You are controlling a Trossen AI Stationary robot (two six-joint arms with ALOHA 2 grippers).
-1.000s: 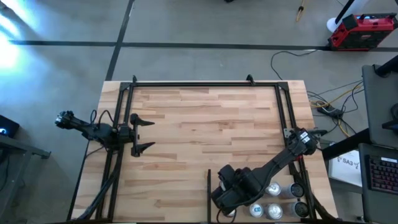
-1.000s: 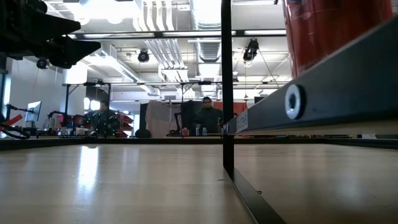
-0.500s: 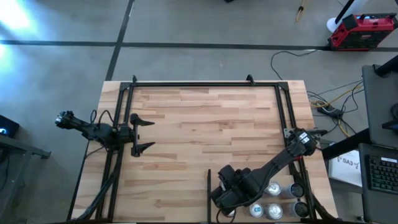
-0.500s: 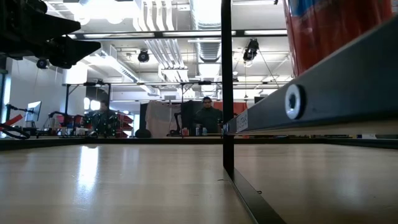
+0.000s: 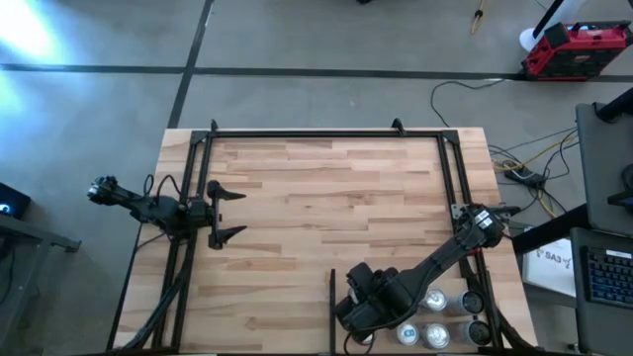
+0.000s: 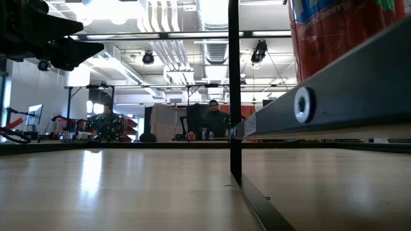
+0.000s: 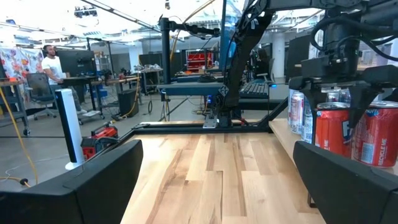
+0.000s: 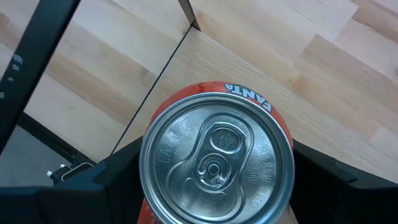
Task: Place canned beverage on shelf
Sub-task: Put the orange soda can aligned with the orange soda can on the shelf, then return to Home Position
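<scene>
Butcher-block planks fill the table inside a black tube frame [image 5: 307,133], with the thin dark end strip [image 5: 332,302] of the small raised shelf near the front edge. Just beside that strip, the right gripper [image 5: 358,314] pinches an orange Fanta can [image 8: 217,163] from above, next to other cans [image 5: 435,331]. Well apart at the left edge, the left gripper [image 5: 220,212] hangs with fingers spread, holding nothing.

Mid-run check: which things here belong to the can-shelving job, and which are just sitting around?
Job:
- orange can, held in the right gripper
- shelf, small raised board at the front right
- dark end strip of the shelf's frame

Lying about:
- other cans near the table's right corner
- left gripper, open, waiting at the left edge
- red case on the floor
- floor cables
</scene>
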